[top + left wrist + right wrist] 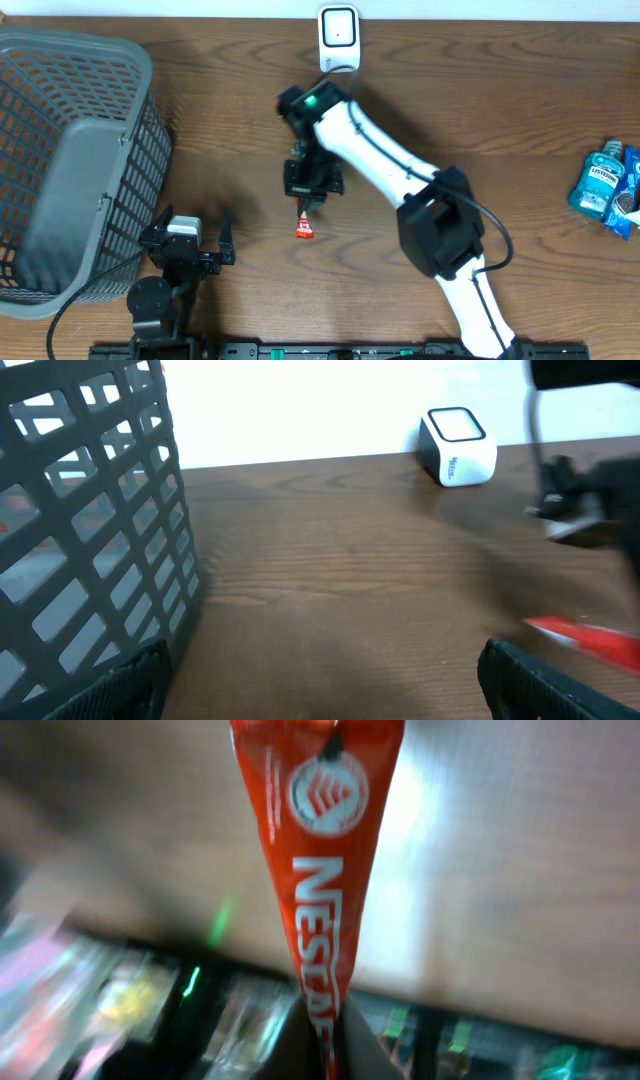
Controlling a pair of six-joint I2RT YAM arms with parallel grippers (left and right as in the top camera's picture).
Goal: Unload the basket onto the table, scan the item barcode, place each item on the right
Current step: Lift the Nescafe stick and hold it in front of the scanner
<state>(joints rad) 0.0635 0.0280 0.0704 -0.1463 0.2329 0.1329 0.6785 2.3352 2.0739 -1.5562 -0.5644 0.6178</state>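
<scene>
My right end effector (307,204) pinches one end of the red sachet (325,890), which juts straight ahead of its fingertips. It seems light, floppy and slippery, so I judge the crimped end the safest hold.

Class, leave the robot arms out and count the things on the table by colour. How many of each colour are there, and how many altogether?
Grey: 1, the basket
White: 1, the scanner
Red: 1, the sachet
Blue: 2, the mouthwash bottle and the packet beside it
Total: 5
</scene>
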